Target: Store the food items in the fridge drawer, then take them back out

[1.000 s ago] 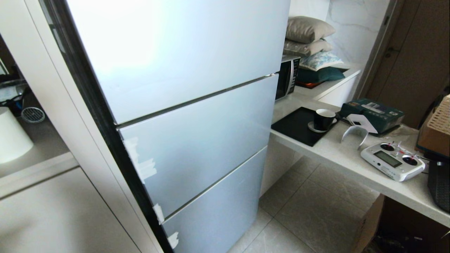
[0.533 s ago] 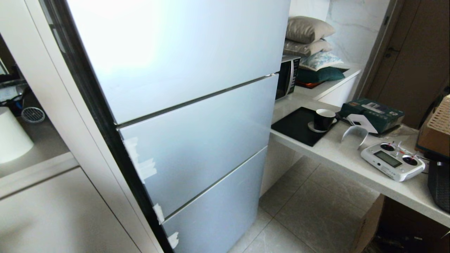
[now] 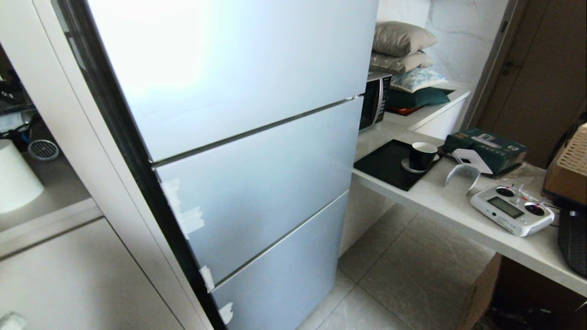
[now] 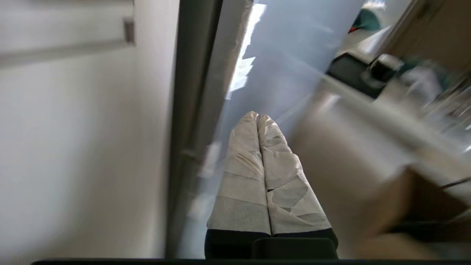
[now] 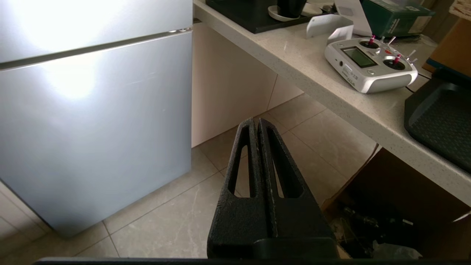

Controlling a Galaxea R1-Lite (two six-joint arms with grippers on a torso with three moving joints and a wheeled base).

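The fridge (image 3: 266, 183) stands shut, its frosted grey-blue panels closed one above another. The fridge drawer and the food items are hidden or out of view. My left gripper (image 4: 257, 116) has tape-wrapped fingers pressed together, holding nothing. It points along the fridge's left edge, by the dark side strip (image 4: 191, 92) and the blue panel (image 4: 279, 55). A pale tip of it shows at the bottom left corner of the head view (image 3: 9, 320). My right gripper (image 5: 257, 120) is black, shut and empty. It hangs over the floor tiles to the right of the lower panel (image 5: 92, 129).
A stone counter (image 3: 449, 206) runs along the right with a black tray (image 3: 390, 165), a cup (image 3: 422, 156), a green box (image 3: 486, 146) and a white remote controller (image 3: 511, 208). A microwave (image 3: 375, 101) sits beside the fridge. White cabinets (image 3: 69, 275) stand left. An open cardboard box (image 5: 386, 191) lies under the counter.
A pale tip of my left gripper has come up into the bottom left corner of the head view. Nothing else has changed.
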